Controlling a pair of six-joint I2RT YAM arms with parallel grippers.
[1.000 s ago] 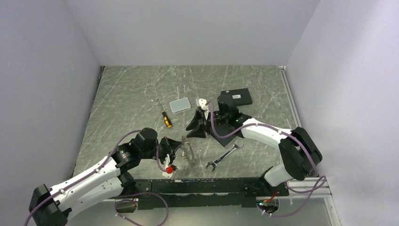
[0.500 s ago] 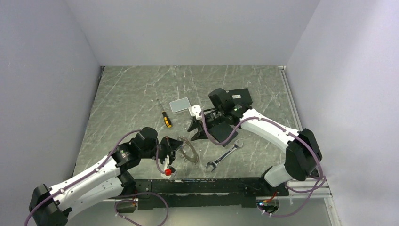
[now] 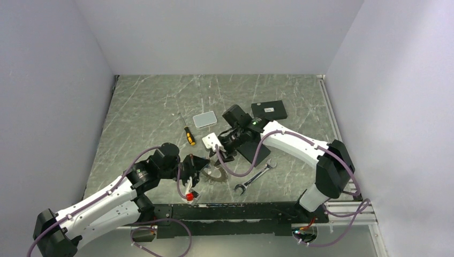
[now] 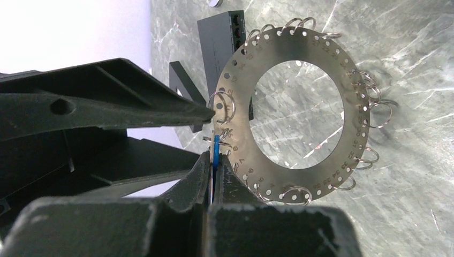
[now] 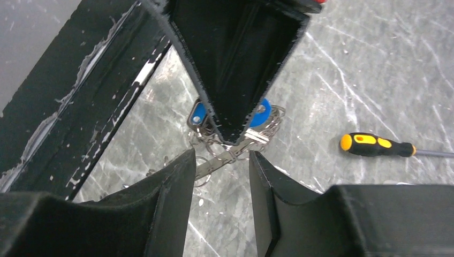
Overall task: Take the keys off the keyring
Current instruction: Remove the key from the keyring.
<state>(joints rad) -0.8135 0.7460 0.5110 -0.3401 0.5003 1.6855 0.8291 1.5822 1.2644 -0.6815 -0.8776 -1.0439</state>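
It is a robotics lab cell: plain white walls (image 3: 214, 32) enclose a grey marbled worktop (image 3: 150, 107) with a black rail (image 3: 230, 212).

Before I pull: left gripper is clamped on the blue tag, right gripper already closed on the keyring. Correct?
Not quite. The left gripper is clamped on the blue tag, but the right gripper is open, fingers either side of the keyring edge. The right wrist view shows the gap.

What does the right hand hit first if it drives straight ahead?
Probably the keyring edge, just off the right hand; behind it, the left hand pinching the blue tag.
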